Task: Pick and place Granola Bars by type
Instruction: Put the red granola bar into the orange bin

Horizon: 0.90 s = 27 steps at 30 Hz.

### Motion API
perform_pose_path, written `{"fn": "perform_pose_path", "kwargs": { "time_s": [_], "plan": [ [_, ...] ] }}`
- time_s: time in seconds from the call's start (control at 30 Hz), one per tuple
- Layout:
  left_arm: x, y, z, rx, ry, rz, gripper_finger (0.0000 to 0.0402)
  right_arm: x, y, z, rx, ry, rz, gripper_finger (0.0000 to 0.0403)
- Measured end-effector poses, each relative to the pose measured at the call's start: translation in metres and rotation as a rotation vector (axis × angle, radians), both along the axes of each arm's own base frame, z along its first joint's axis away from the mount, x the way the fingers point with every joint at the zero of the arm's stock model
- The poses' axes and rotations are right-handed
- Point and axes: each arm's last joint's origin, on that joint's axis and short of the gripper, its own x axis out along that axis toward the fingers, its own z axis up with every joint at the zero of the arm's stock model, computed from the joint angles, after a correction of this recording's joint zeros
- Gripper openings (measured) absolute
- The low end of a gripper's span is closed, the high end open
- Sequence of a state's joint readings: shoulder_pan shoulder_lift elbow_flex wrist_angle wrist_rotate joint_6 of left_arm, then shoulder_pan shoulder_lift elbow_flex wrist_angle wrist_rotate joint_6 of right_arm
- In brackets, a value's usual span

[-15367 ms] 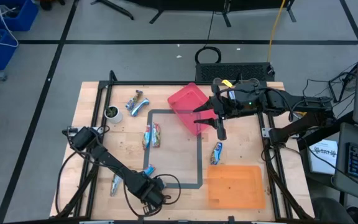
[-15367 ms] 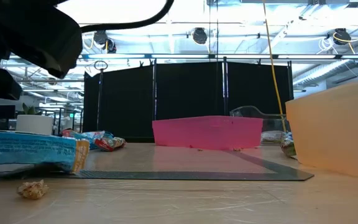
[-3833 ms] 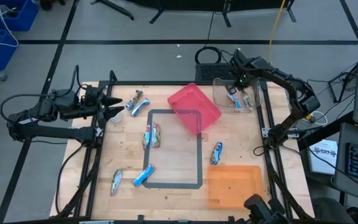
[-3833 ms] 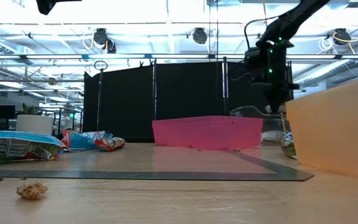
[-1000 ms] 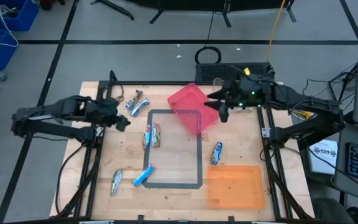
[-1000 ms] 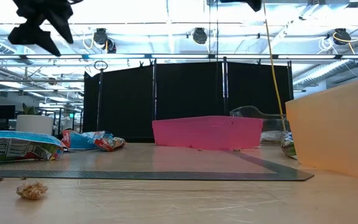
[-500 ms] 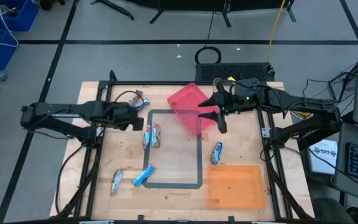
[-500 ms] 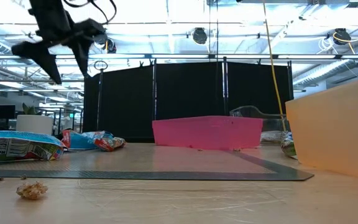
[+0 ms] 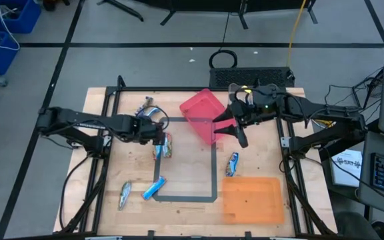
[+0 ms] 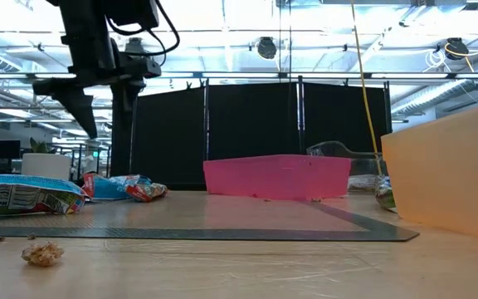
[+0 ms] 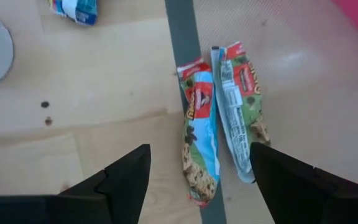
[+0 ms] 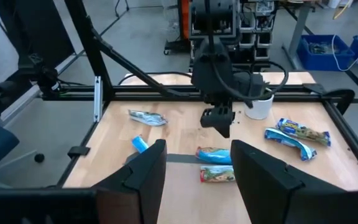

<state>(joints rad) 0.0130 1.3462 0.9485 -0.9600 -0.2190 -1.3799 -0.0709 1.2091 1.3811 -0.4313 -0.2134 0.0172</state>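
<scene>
Hovering with fingers spread and empty, the left gripper (image 9: 160, 135) hangs above two foil-wrapped granola bars (image 11: 221, 118) lying side by side on the grey tape line (image 11: 182, 46). The right gripper (image 9: 231, 128), parted and empty, waits well clear of the pink plastic bin (image 9: 205, 115).

Open air is left between the spread left gripper (image 11: 197, 171) and the two granola bars (image 11: 219, 118) lying side by side below. The pink bin (image 9: 207, 116) is well clear of the right gripper (image 9: 231, 131).
</scene>
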Motion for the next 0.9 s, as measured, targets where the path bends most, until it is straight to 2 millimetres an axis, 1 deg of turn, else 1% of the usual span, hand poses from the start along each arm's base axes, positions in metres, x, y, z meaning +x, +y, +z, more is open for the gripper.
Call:
{"fn": "perform_pose_path", "kwargs": {
  "time_s": [0.2, 0.3, 0.53, 0.73, 0.9],
  "plan": [
    [0.009, -0.01, -0.012, -0.005, 0.029, 0.019, 0.0291, 0.0, 0.005, 0.0, -0.002, 0.0, 0.018, 0.0174],
    [0.015, -0.016, -0.019, -0.007, 0.024, 0.019, 0.0289, 0.0, 0.007, 0.0, -0.002, 0.001, 0.026, 0.0174],
    [0.023, -0.031, -0.039, -0.011, 0.09, 0.023, 0.0281, 0.0, 0.013, -0.001, -0.002, 0.006, 0.053, 0.0174],
    [0.029, -0.038, -0.056, -0.004, 0.143, 0.035, 0.0289, 0.0, 0.018, -0.001, -0.003, 0.006, 0.073, 0.0174],
    [0.035, -0.042, -0.071, 0.0, 0.171, 0.032, 0.0284, 0.0, 0.02, -0.001, -0.003, 0.006, 0.08, 0.0174]
  ]
}}
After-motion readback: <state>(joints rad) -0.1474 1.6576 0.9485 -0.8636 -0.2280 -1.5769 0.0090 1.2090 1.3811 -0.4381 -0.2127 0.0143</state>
